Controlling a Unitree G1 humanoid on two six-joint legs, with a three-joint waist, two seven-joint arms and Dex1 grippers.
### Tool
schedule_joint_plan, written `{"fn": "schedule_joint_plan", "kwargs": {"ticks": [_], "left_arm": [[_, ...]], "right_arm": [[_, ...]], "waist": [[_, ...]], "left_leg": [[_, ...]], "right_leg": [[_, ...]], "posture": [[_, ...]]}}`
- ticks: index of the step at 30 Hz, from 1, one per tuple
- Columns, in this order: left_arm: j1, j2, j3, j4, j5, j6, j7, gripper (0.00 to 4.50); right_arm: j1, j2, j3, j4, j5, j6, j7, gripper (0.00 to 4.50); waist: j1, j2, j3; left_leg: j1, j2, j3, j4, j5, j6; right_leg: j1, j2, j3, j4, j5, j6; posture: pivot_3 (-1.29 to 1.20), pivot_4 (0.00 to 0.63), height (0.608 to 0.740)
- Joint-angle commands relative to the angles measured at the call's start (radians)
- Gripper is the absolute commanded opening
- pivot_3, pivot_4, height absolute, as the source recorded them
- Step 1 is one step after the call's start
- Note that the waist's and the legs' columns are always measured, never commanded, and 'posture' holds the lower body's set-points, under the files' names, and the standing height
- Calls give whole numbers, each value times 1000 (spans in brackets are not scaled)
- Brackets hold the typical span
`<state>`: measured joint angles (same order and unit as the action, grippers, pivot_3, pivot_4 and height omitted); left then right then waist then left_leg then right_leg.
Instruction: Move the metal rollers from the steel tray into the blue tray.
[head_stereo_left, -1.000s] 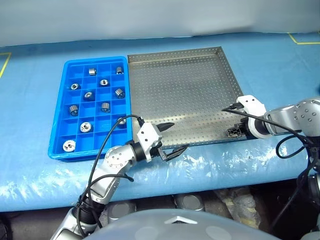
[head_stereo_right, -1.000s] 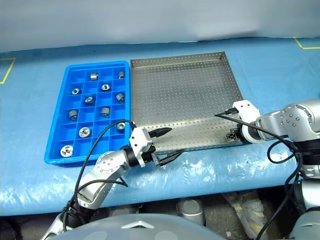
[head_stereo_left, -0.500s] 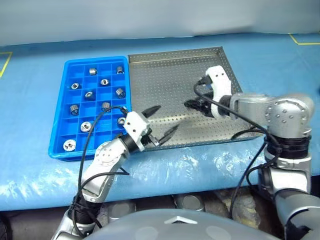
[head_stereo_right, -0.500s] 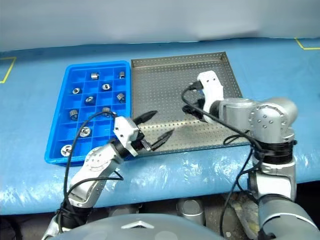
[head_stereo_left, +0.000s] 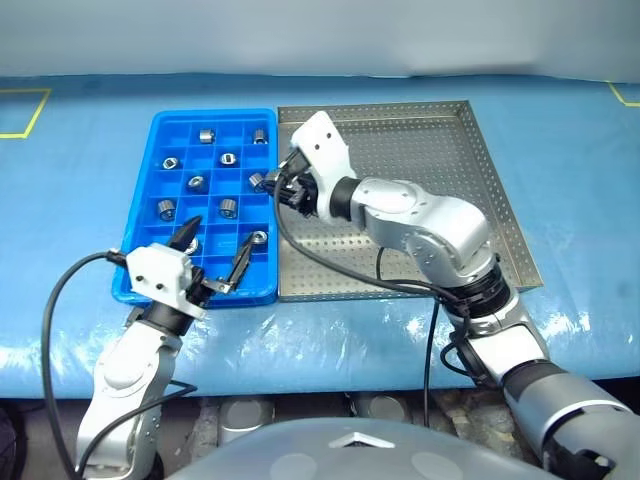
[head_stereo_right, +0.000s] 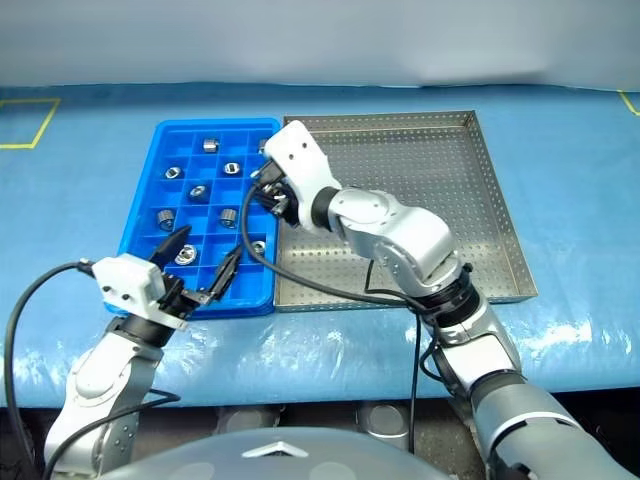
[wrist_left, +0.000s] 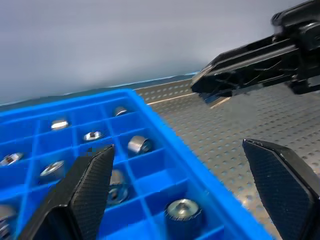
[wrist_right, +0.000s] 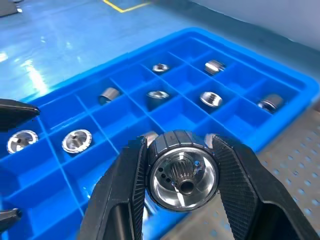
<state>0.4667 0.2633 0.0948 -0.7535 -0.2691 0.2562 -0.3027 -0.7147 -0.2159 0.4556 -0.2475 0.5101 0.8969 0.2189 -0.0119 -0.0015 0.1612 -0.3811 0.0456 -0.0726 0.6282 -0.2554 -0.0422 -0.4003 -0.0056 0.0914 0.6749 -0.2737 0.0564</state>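
Note:
The blue tray (head_stereo_left: 262, 292) lies left of the steel tray (head_stereo_left: 450, 160), their sides touching. Several metal rollers (head_stereo_left: 229, 208) sit one to a compartment in the blue tray. My right gripper (head_stereo_left: 285, 190) hovers over the blue tray's right column, beside the steel tray's rim. It is shut on a shiny roller (wrist_right: 182, 170), whose hollow end faces the wrist camera. My left gripper (head_stereo_left: 213, 255) stands open over the blue tray's near edge with nothing between its fingers (wrist_left: 90, 180). The steel tray's perforated floor shows no rollers where my right arm leaves it visible.
Both trays rest on a pale blue plastic table cover (head_stereo_left: 560, 120) with yellow tape marks (head_stereo_left: 25, 110) near its far corners. A grey wall runs behind the table. Black cables (head_stereo_left: 70, 280) loop from both wrists.
My right gripper swung left from the steel tray's near right corner to the blue tray's right column, rising and rolling. My left arm moved left to the blue tray's near edge. The head camera also shifted.

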Motion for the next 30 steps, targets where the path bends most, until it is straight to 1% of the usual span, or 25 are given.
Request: {"fn": "schedule_joint_plan", "kwargs": {"ticks": [1, 3, 9, 16, 23, 25, 26, 29, 30], "left_arm": [[59, -10, 25, -60, 18, -37, 21, 4500], [104, -32, 32, -69, 20, -63, 34, 4500], [221, -94, 59, -76, 44, -144, 68, 4500], [310, -116, 61, -88, 31, -182, 63, 4500], [339, -114, 56, -93, 27, -188, 58, 4500], [334, -113, 56, -94, 27, -183, 60, 4500], [329, -110, 55, -94, 26, -179, 59, 4500], [313, -95, 47, -97, 19, -167, 46, 4500], [306, -89, 46, -99, 13, -162, 41, 4500]], "right_arm": [[25, 45, 40, 6, -58, -81, 52, 1708], [39, 65, 68, 18, -91, -117, 84, 1708], [87, 117, 94, 87, -120, -184, 202, 1708], [122, 149, 125, 160, -161, -203, 298, 1708], [169, 169, 144, 228, -204, -190, 347, 1708], [177, 176, 141, 249, -217, -190, 345, 2427], [181, 180, 134, 252, -221, -188, 341, 2645], [188, 190, 94, 236, -220, -172, 336, 3710], [188, 191, 76, 222, -215, -165, 336, 3971]], "waist": [[6, 0, 0], [12, 0, 0], [37, -2, 0], [59, -2, 0], [67, -2, 0], [69, -2, 0], [71, -2, 0], [79, -2, 0], [82, -2, 0]], "left_leg": [[0, 0, 0, 0, 0, 0], [0, 0, -1, 0, 0, 0], [0, 0, -2, 0, 0, 0], [0, 0, -5, -1, 0, 0], [0, 0, -7, -2, 0, 0], [0, 0, -8, -2, 0, 0], [0, 1, -8, -2, 0, 0], [0, 1, -9, -2, 0, 0], [0, 1, -9, -2, 0, 0]], "right_leg": [[0, 0, 0, 0, 0, 0], [0, 0, -1, 0, 0, 0], [0, 0, -3, 0, -1, -2], [1, 0, -7, 0, -3, -5], [1, 0, -10, 0, -5, -6], [1, 0, -10, 1, -5, -6], [2, 0, -11, 1, -6, -5], [2, 0, -12, 1, -6, -5], [2, 0, -12, 1, -6, -5]], "posture": [[205, 150, 740], [236, 150, 740], [299, 150, 740], [332, 150, 740], [345, 150, 740], [343, 150, 740], [343, 150, 740], [326, 150, 740], [315, 150, 740]]}}
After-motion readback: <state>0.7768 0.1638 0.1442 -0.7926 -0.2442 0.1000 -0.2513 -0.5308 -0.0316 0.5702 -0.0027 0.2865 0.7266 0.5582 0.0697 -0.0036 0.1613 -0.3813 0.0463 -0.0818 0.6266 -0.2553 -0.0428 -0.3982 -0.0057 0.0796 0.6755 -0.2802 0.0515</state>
